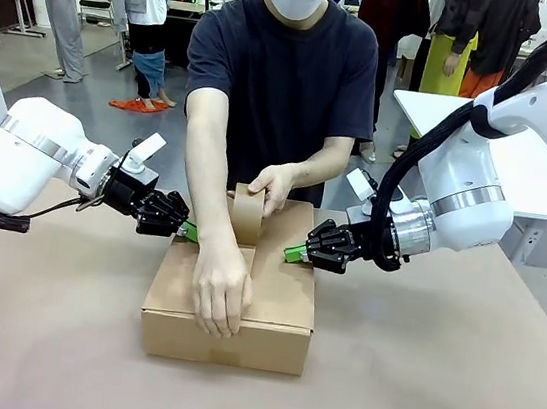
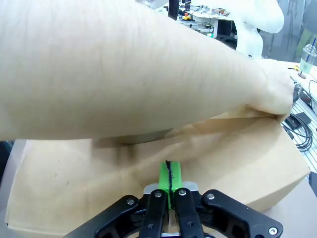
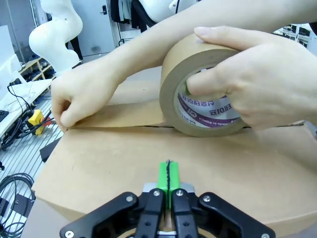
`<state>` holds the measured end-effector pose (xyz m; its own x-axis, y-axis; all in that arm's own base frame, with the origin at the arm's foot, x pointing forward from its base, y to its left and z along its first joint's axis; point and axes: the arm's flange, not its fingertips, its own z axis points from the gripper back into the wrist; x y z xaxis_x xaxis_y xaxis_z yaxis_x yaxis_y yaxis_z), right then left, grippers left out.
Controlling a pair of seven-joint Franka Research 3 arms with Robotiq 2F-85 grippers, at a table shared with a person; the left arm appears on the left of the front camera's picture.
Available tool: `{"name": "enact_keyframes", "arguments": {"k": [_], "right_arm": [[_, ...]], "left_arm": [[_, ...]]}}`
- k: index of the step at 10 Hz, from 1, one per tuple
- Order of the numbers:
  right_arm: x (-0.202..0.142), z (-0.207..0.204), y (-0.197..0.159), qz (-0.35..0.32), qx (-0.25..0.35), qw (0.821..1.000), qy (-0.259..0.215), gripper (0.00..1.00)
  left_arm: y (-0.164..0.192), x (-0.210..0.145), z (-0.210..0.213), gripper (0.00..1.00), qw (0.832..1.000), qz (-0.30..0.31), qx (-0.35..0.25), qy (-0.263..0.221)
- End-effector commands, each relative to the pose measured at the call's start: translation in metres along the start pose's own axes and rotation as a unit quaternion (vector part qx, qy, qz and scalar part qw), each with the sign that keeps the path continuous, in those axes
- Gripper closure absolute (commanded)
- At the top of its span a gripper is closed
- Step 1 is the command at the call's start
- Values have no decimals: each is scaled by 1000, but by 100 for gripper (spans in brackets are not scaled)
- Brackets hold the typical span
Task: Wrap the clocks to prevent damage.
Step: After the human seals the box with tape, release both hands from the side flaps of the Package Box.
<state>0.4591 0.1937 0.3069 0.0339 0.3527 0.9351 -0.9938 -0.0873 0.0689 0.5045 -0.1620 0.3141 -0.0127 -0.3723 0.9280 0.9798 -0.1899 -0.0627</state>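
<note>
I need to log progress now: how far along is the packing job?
Done: the brown cardboard box has its flaps closed. In hand: the person's hands pull brown packing tape from the roll along the top seam, while the left hand and right hand, both shut, press the box's top flaps. Left: finishing the seam. The clocks can't be seen.

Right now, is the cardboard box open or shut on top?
Shut. The cardboard box has its flaps lying flat; the person's hand holds a tape strip along the seam while the other hand rolls the tape roll over it.

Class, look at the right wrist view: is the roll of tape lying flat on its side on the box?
No: the tape roll stands on edge on the cardboard box, gripped by the person's hand.
</note>
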Motion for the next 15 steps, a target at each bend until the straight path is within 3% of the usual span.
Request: {"name": "enact_keyframes", "arguments": {"k": [1,15], "right_arm": [[-2,-3,0,-3,-2,1000,2,99],[-2,-3,0,-3,-2,1000,2,99]], "left_arm": [[0,-2,-3,100,1000,-3,4,7],[0,-2,-3,100,1000,-3,4,7]]}}
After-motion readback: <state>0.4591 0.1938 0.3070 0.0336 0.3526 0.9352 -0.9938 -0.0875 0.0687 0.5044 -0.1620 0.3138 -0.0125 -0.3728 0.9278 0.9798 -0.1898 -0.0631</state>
